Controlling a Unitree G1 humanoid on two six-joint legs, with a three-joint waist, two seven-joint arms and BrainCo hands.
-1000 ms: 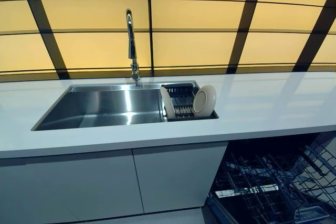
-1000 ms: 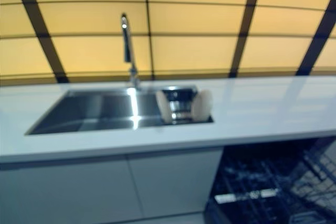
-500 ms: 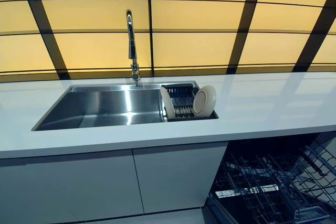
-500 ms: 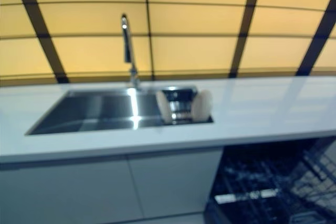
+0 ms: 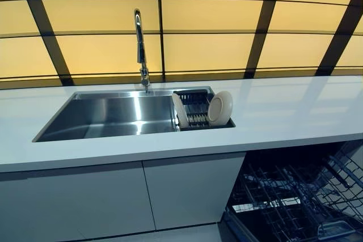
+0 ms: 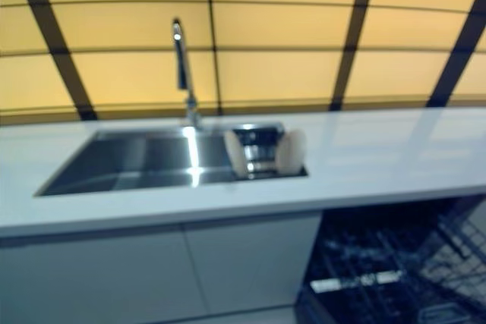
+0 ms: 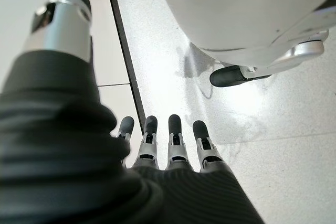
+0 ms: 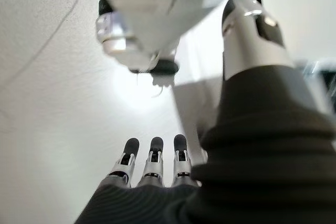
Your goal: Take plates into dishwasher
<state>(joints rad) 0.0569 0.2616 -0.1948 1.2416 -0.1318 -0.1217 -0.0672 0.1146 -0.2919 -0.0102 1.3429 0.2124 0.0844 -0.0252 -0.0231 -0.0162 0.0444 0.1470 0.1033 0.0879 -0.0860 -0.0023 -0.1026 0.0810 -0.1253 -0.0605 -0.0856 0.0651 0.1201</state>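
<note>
Two cream plates stand on edge in a dark drying rack at the right end of the steel sink: one plate faces me at the rack's right, the other plate leans at its left. The open dishwasher with its wire rack pulled out is below the counter at the lower right. Neither hand shows in the eye views. My left hand hangs by the floor with straight fingers, holding nothing. My right hand hangs the same way, empty.
A tall tap stands behind the sink. The white countertop runs wide to the right of the sink, above the dishwasher. White cabinet doors close the front under the sink. A yellow panelled wall is behind.
The whole picture has shifted slightly, so the camera moved a little. The plates and rack stand as before.
</note>
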